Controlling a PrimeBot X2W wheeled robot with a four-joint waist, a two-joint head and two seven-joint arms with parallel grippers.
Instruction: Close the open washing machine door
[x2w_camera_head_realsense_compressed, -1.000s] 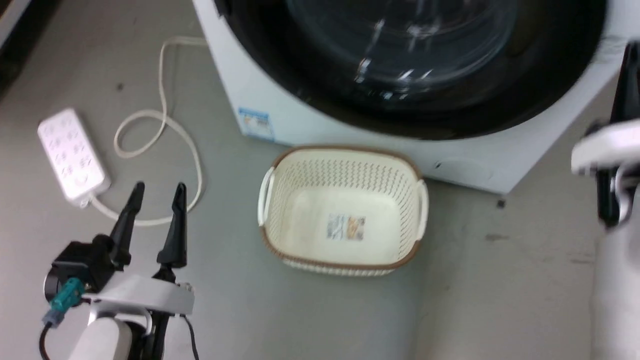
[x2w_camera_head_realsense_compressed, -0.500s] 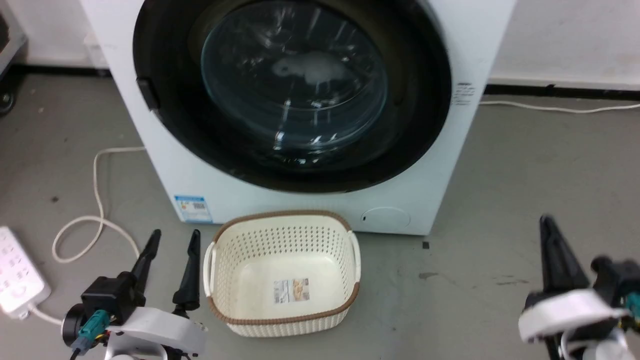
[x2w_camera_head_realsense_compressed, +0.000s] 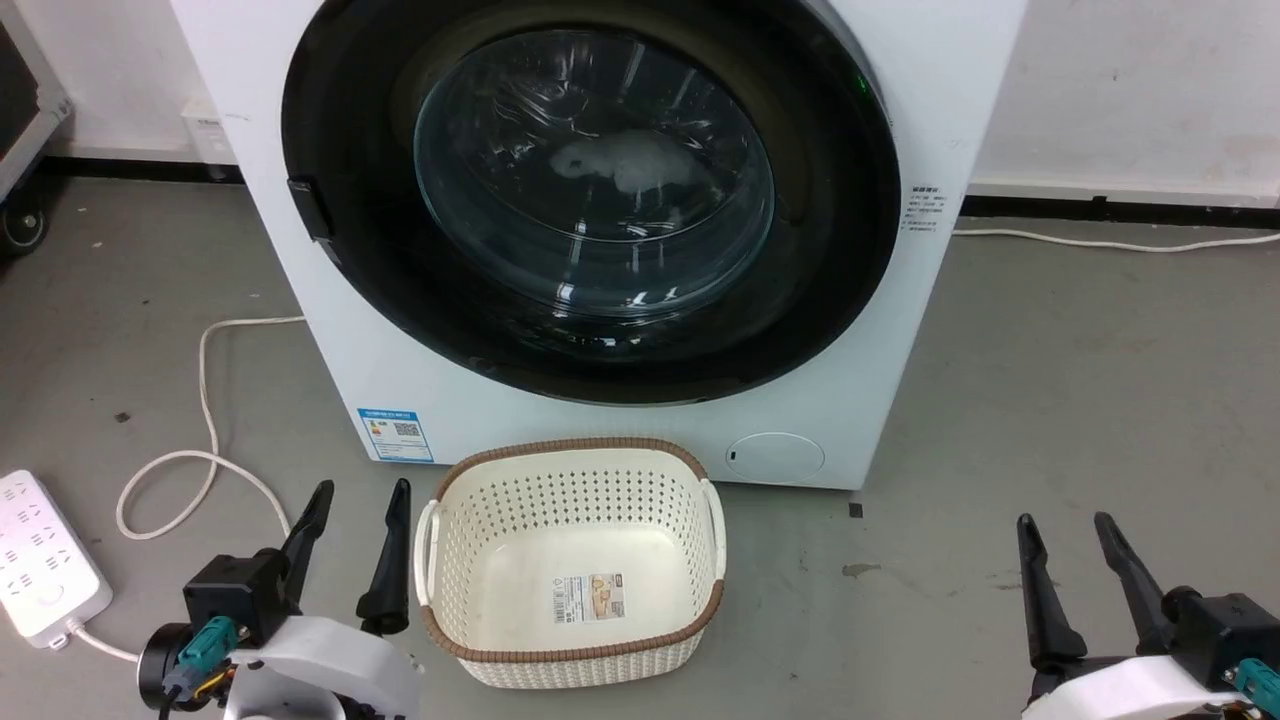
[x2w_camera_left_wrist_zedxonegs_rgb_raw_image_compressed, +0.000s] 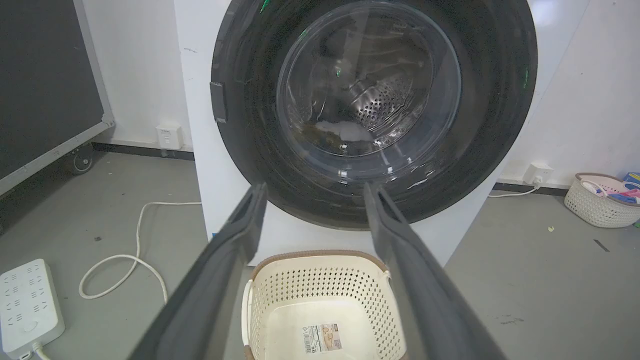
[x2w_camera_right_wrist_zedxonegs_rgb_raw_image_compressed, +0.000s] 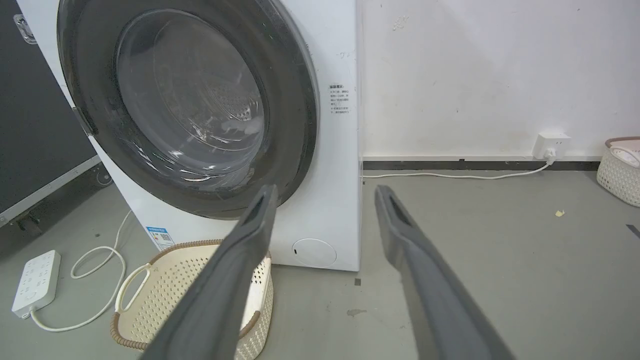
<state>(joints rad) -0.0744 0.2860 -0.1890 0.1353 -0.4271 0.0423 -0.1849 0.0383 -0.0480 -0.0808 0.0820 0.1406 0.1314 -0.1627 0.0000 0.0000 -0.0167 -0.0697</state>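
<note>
The washing machine door (x2w_camera_head_realsense_compressed: 595, 180), with its wide black rim and bulging glass, lies flush against the front of the white washing machine (x2w_camera_head_realsense_compressed: 400, 380). Something pale shows inside through the glass. The door also shows in the left wrist view (x2w_camera_left_wrist_zedxonegs_rgb_raw_image_compressed: 370, 85) and the right wrist view (x2w_camera_right_wrist_zedxonegs_rgb_raw_image_compressed: 190, 100). My left gripper (x2w_camera_head_realsense_compressed: 361, 490) is open at the lower left, just left of the basket and well short of the machine. My right gripper (x2w_camera_head_realsense_compressed: 1063, 522) is open at the lower right over bare floor. Neither gripper (x2w_camera_left_wrist_zedxonegs_rgb_raw_image_compressed: 316, 189) (x2w_camera_right_wrist_zedxonegs_rgb_raw_image_compressed: 326, 190) touches or holds anything.
A cream perforated basket (x2w_camera_head_realsense_compressed: 570, 445) stands on the floor right before the washer. A white power strip (x2w_camera_head_realsense_compressed: 40, 570) and its looped cable (x2w_camera_head_realsense_compressed: 205, 400) lie at the left. A second basket (x2w_camera_left_wrist_zedxonegs_rgb_raw_image_compressed: 597, 207) sits by the right wall, and a dark wheeled board (x2w_camera_left_wrist_zedxonegs_rgb_raw_image_compressed: 45, 90) is far left.
The head camera has swung up and right, so more of the washer shows. My right gripper has come down from the right edge to the lower right. The door stays against the machine.
</note>
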